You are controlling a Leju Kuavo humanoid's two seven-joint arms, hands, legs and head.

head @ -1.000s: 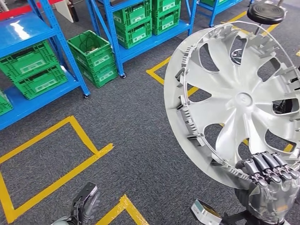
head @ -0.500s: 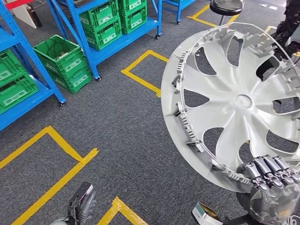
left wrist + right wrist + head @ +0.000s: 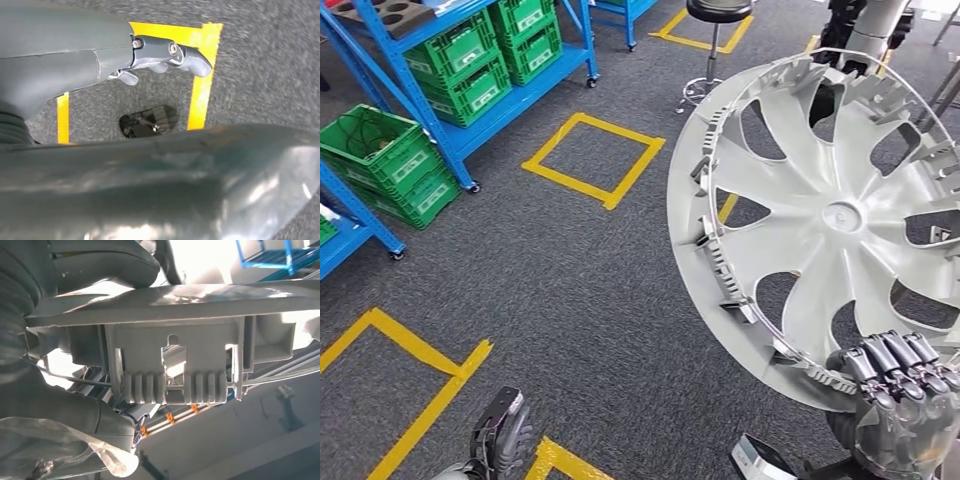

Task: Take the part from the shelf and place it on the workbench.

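Carry phase, part in my right hand [image 3: 897, 385]. My fingers were wrapped over the lower rim of the wheel cover [image 3: 826, 215], roughly at its 5 o'clock edge, with the palm behind it. The right wrist view showed the rim's clip block [image 3: 177, 370] close against my thumb, so I judged the grasp firm, though I could not see how deep the fingers reached.

The cover stood nearly upright, back face toward my head camera, ribs and retaining ring visible. It rose from my hand toward 11 o'clock and filled the right half of the head view. As a disc it has no long axis; what matters is that its plane was near vertical and all its bulk sat above the grip.

My left hand [image 3: 501, 435] hung low at 7 o'clock, well apart from the part, fingers loosely curled on nothing. The left wrist view looked down on grey carpet with yellow tape [image 3: 200, 75].

Blue shelving [image 3: 433, 60] with green crates [image 3: 384, 160] lay at 10 o'clock, a stool [image 3: 712, 20] at 12. No workbench that I could identify.

Judgement: the right hand alone does the placing; the disc must tip flat before release, and its top-heavy lean risks pivoting in the grip.
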